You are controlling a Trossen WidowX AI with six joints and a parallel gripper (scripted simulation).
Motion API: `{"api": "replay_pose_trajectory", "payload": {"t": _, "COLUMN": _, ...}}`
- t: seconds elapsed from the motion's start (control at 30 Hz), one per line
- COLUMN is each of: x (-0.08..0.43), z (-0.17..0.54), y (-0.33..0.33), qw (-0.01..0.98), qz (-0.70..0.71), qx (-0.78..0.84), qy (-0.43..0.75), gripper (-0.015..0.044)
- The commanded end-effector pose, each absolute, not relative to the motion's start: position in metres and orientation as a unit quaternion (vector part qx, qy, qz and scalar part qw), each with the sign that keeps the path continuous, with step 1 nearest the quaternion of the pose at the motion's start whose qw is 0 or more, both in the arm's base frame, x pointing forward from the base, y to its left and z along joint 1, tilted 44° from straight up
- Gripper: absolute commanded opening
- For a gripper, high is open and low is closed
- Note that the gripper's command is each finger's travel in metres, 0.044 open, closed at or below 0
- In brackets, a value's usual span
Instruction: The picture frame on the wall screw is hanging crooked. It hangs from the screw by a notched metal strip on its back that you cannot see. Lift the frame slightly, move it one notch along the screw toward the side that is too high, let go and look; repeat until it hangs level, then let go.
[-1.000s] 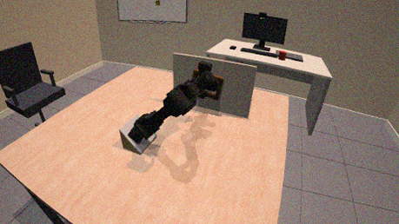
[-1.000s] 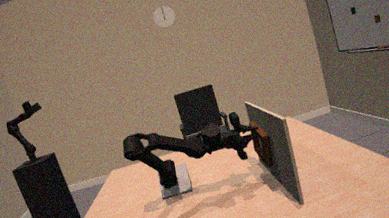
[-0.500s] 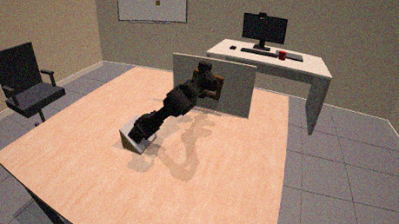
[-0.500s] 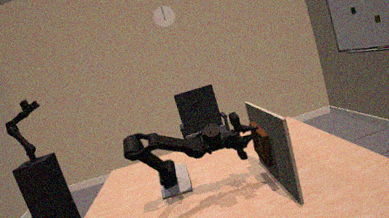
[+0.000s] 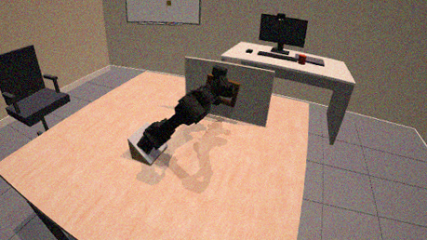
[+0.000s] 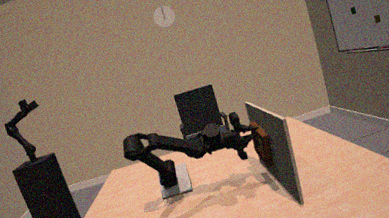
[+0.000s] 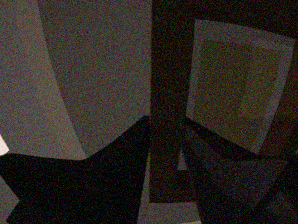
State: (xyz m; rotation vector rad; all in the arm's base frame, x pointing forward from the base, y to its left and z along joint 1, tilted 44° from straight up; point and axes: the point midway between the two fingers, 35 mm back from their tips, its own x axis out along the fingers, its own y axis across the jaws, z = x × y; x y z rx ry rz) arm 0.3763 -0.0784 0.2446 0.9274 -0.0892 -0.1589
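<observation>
The brown picture frame [image 5: 237, 93] [image 6: 264, 147] [image 7: 167, 60] is in front of the grey upright panel [image 5: 256, 99] [image 6: 284, 158]. In the top view its lower edge slopes down to the right more steeply than the panel's edge, so it looks tilted, right side lower. The arm covers much of it. My gripper [image 6: 253, 135] [image 7: 164, 122] is shut on the frame's left side bar, one dark finger on each side of it. The wrist view also shows the frame's pale mat and yellowish picture [image 7: 225, 85]. The screw and the notched strip are hidden.
The panel stands on the wooden table [image 5: 248, 176] [image 6: 361, 177]. The arm's base [image 5: 147, 152] [image 6: 182, 181] is on the table in front of the panel. Behind are a desk [image 5: 337, 71] with a monitor [image 5: 284, 31], an office chair [image 5: 18, 68] and a second arm on a black pedestal [image 6: 49, 203].
</observation>
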Motion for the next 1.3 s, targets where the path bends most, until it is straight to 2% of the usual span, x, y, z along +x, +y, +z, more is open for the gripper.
{"api": "replay_pose_trajectory", "payload": {"t": 0.0, "x": 0.3767, "z": 0.2455, "y": -0.0762, "qw": 0.89, "qz": -0.071, "qx": 0.448, "qy": -0.044, "gripper": 0.0}}
{"api": "replay_pose_trajectory", "payload": {"t": 1.27, "x": 0.3777, "z": 0.242, "y": -0.071, "qw": 0.89, "qz": -0.071, "qx": 0.448, "qy": -0.044, "gripper": 0.0}}
